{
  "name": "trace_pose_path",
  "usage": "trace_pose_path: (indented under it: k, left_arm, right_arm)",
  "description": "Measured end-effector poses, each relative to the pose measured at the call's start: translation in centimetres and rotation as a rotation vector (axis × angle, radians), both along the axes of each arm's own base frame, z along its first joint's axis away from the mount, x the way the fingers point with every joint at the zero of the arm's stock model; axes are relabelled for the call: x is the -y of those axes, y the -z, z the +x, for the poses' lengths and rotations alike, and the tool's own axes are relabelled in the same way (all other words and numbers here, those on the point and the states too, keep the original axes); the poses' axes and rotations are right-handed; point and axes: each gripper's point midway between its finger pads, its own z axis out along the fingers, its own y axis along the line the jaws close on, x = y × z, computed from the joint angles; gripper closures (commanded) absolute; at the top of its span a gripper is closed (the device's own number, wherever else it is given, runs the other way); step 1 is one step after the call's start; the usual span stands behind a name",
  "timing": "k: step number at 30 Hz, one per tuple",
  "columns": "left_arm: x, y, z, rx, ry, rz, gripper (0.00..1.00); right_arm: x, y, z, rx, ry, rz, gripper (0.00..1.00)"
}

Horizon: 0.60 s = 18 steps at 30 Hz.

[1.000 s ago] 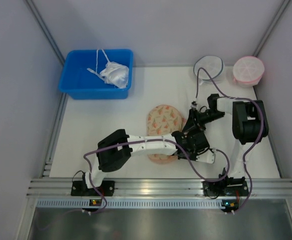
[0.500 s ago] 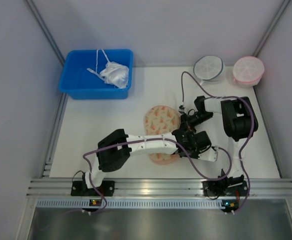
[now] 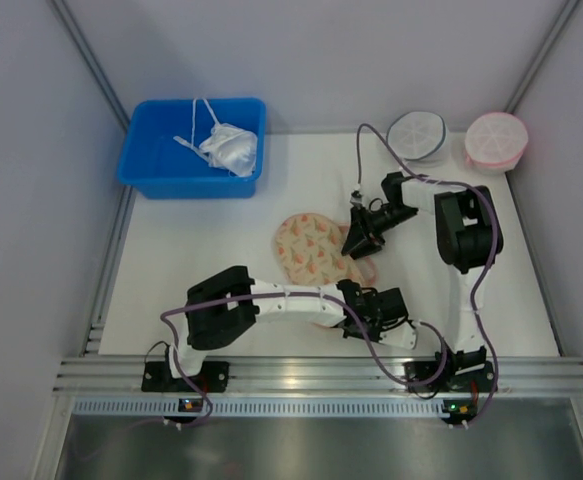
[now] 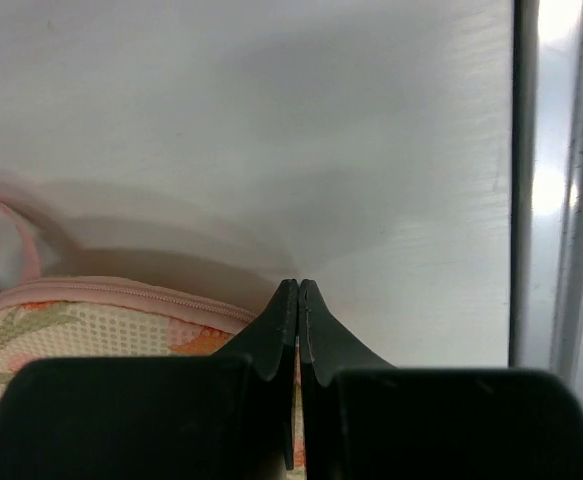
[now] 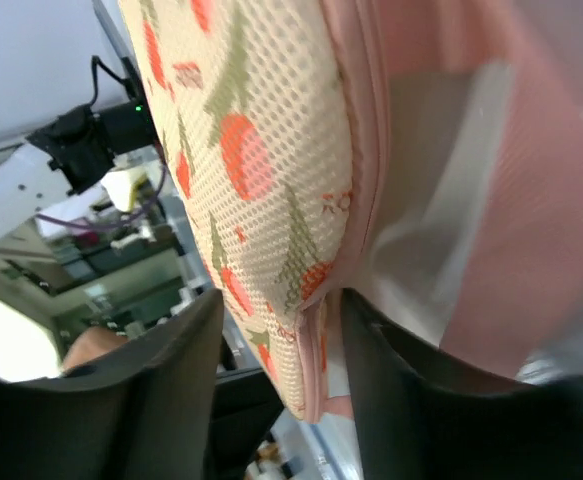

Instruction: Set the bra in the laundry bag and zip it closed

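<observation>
L gripper (image 4: 298, 292): fingers pressed flat together at the near-end rim of the laundry bag (image 3: 309, 250). Prob. anchoring that end. Can't tell if fabric or a zip tab is pinched.

R gripper (image 5: 279, 305): jaws astride the bag's right-side edge, open around floral shell + pink zipper rim (image 5: 368, 150). Edge looks raised, likely to line up the zip run.

Bag sits mid-table btw both tools, mouth looks partly open.

Bra: not seen separately. Pale patch inside the gap may be it or the lining, unclear.
</observation>
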Motion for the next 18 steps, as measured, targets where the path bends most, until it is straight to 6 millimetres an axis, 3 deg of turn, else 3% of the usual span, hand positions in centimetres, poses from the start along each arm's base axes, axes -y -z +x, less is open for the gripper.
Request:
trace_pose_path:
  k: [5, 11, 15, 18]
  left_arm:
    - [0.8, -0.5, -0.6, -0.012, -0.002, -0.013, 1.0]
    - [3.5, -1.7, 2.6, 0.011, -0.071, -0.081, 1.0]
    - [4.1, -1.5, 4.3, 0.025, -0.117, -0.09, 1.0]
    - [4.5, -1.2, 4.8, 0.037, -0.134, -0.092, 1.0]
  right_arm:
    - [0.3, -0.3, 0.9, 0.065, -0.013, -0.008, 0.37]
    - [2.8, -0.1, 0.6, 0.117, -0.036, -0.079, 0.35]
    - [4.9, 0.1, -1.1, 0.091, -0.011, -0.089, 0.36]
    - [5.4, 0.7, -3.4, 0.028, -0.002, -0.078, 0.43]
